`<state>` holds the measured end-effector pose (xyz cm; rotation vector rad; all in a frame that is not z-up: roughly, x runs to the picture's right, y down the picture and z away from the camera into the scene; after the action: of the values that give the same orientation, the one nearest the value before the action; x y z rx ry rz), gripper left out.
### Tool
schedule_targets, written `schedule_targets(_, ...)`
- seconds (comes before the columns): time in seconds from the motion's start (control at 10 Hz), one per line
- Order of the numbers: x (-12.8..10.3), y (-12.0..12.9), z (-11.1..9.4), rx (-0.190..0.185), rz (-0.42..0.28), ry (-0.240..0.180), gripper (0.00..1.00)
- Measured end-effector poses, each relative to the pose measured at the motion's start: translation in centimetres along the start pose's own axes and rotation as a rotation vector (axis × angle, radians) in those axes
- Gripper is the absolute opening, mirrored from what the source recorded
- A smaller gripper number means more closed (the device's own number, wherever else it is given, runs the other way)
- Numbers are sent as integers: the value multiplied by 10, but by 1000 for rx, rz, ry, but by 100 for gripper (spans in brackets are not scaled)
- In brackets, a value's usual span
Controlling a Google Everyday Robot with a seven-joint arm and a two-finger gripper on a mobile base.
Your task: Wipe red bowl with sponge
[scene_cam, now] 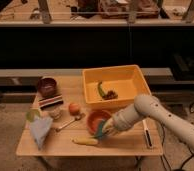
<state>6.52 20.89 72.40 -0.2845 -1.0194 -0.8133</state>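
Scene: a light wooden table in front of dark shelving.

Far left: a pale blue cloth lies crumpled near the front edge, with a small yellow-green rounded item touching its upper end. Behind these, near the back edge, stands a small dark maroon-brown bowl, upright. Just in front of it lies a flat block with dark, red and white stripes, and beside that a small pale cup-like object – what it is cannot be told.

Left of centre: a round orange-red fruit sits on the tabletop. A metal spoon lies tilted just in front of it. A long yellow item lies near the front edge.

Centre: the round, shallow orange-red bowl stands upright on the table, just in front of the bin's near wall. The small teal-blue sponge is at the bowl's near right rim, clamped in the gripper, whose fingers are closed on it. Whether the sponge touches the bowl's inside cannot be told.

Behind centre: a large yellow rectangular plastic bin holds a slim curved green item and a small dark lump beside it.

Right: the white robot arm reaches in from the lower right, crossing the bin's front corner – the gripper at its end points down and left. A slim white and dark tool lies on the table under the arm.
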Motion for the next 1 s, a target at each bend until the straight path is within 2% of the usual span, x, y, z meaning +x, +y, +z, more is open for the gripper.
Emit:
schedule_targets(0.2, 11, 10, -1, 20, 72, -20, 0)
schedule_targets(0.4, 24, 13, 0, 26, 94, -12, 0)
schedule_targets(0.8, 53, -3, -7, 54, 101, 30, 0)
schedule_targets(1.0, 58, -15, -4, 57, 93, 30, 0)
